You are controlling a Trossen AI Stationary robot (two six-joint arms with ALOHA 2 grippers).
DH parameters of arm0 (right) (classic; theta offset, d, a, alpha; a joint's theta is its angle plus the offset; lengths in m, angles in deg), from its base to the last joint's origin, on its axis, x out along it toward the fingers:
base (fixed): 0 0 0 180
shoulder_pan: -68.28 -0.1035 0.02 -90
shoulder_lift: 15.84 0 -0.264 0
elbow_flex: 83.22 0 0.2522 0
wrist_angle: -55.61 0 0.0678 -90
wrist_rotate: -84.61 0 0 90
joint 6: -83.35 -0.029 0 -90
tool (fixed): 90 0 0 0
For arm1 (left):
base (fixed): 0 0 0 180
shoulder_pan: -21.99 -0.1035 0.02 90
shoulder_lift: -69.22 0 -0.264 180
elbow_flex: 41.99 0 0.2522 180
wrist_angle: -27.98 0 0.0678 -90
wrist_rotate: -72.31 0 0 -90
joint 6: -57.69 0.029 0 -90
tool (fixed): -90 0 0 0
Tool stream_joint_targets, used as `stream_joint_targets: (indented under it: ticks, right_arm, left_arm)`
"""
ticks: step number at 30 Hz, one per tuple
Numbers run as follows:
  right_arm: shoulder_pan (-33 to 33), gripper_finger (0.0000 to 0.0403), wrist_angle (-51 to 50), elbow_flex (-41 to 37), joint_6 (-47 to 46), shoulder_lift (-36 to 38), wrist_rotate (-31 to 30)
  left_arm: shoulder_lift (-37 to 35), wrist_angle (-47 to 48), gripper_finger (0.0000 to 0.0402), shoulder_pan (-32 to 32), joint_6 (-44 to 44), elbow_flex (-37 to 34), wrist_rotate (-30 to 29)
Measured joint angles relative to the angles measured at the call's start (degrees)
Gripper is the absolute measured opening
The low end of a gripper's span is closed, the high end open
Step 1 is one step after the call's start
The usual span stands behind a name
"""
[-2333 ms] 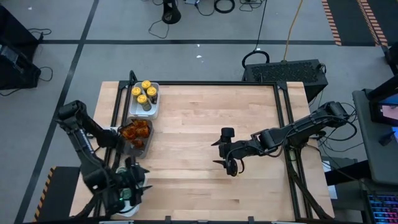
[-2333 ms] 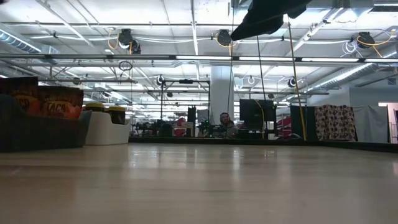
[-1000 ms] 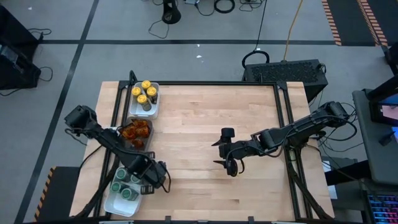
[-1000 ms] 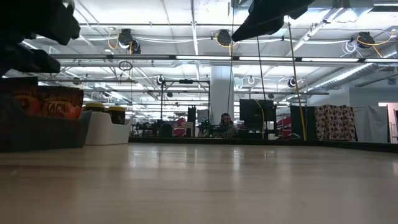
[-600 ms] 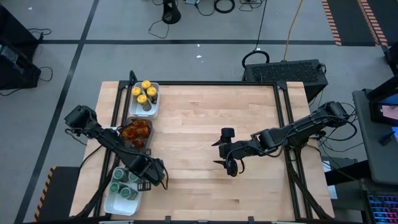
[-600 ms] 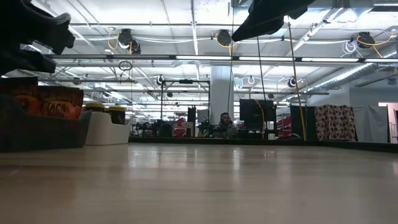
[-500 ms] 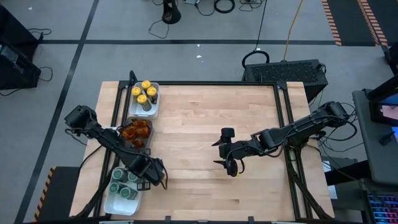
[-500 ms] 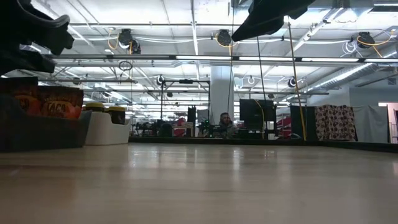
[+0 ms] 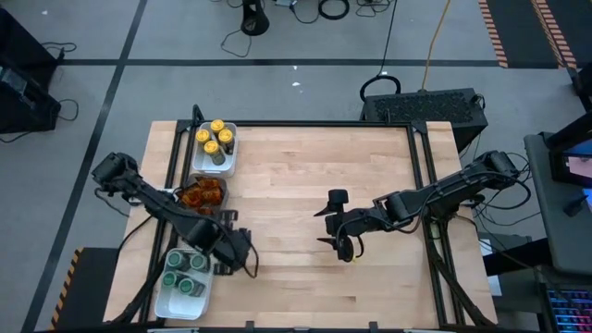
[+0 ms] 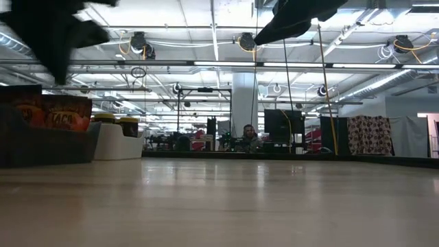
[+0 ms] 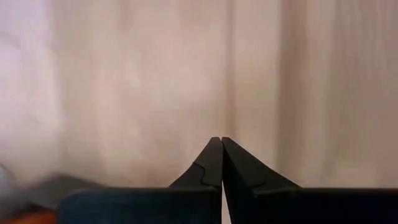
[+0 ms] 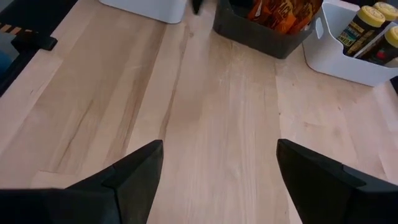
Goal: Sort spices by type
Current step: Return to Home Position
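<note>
A: What sits where?

B: Along the left of the overhead frame: yellow-lidded jars (image 9: 215,137) in the upper white tray (image 9: 233,153), orange packets (image 9: 202,194) in the dark tray (image 9: 225,185) at the middle, and green-lidded jars (image 9: 183,277) in the lower white tray (image 9: 176,311).

A: And the grippers?

B: The left gripper (image 9: 248,266) hangs just right of the lower tray, fingers pressed together. The right gripper (image 9: 324,228) waits mid-frame, fingers spread.

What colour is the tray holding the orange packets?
Dark grey tray; the right wrist view shows it best.
</note>
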Motion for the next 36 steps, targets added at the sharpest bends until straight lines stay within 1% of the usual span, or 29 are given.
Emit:
stream_joint_targets:
  ticks: [3, 6, 9, 12, 15, 18, 21, 24, 27, 29, 31, 33, 36]
  right_arm:
    - [0.0, 0.0297, 1.2, 0.0, 1.4, 0.0, 0.0]
    - [0.0, 0.0297, 4.5, 0.0, 4.2, 0.0, 0.0]
    - [0.1, 0.0297, 7.2, 0.0, 7.6, 0.0, 0.1]
    - [1.2, 0.0297, 7.7, 0.0, 10.3, 0.0, 1.2]
    - [3.7, 0.0297, 7.6, -0.4, 12.5, 0.3, 3.4]
    - [7.7, 0.0297, 7.8, -3.2, 13.4, 2.8, 7.6]
    - [12.0, 0.0293, 11.7, -9.0, 12.3, 7.3, 11.7]
    - [15.0, 0.0282, 18.9, -15.2, 12.3, 12.5, 14.9]
    - [17.6, 0.0267, 24.0, -20.1, 13.3, 18.2, 15.1]
    - [19.3, 0.0254, 25.1, -22.9, 13.1, 22.4, 14.9]
    - [20.5, 0.0241, 27.0, -25.0, 12.3, 26.2, 15.0]
    - [21.4, 0.0225, 26.7, -27.3, 11.5, 30.4, 15.1]
    - [22.2, 0.0202, 26.9, -30.2, 9.8, 35.4, 15.0]
  left_arm:
    - [-2.3, -3.8, 0.0004, -3.0, 5.2, 0.0, -4.2]
    - [-5.6, -10.3, 0.0004, -5.7, 12.5, -0.1, -6.5]
    - [-9.7, -18.8, 0.0004, -8.4, 21.1, -0.1, -7.0]
    - [-14.2, -26.0, 0.0004, -11.2, 29.0, -0.2, -7.0]
    - [-19.8, -32.5, 0.0004, -14.3, 33.9, -3.2, -6.1]
    - [-25.9, -37.1, 0.0004, -17.1, 34.2, -8.0, -4.0]
    - [-31.8, -43.1, 0.0004, -17.7, 33.6, -14.4, -2.7]
    - [-37.7, -46.1, 0.0004, -17.7, 33.2, -20.5, -2.1]
    - [-44.0, -48.2, 0.0004, -17.7, 32.6, -26.3, -2.5]
    - [-47.8, -52.4, 0.0004, -17.7, 32.6, -29.9, -2.8]
    - [-51.7, -54.4, 0.0004, -17.7, 32.6, -33.5, -2.9]
    - [-54.8, -57.3, 0.0004, -17.7, 32.6, -36.1, -3.1]
    - [-59.3, -58.2, 0.0004, -17.7, 32.8, -39.5, -3.2]
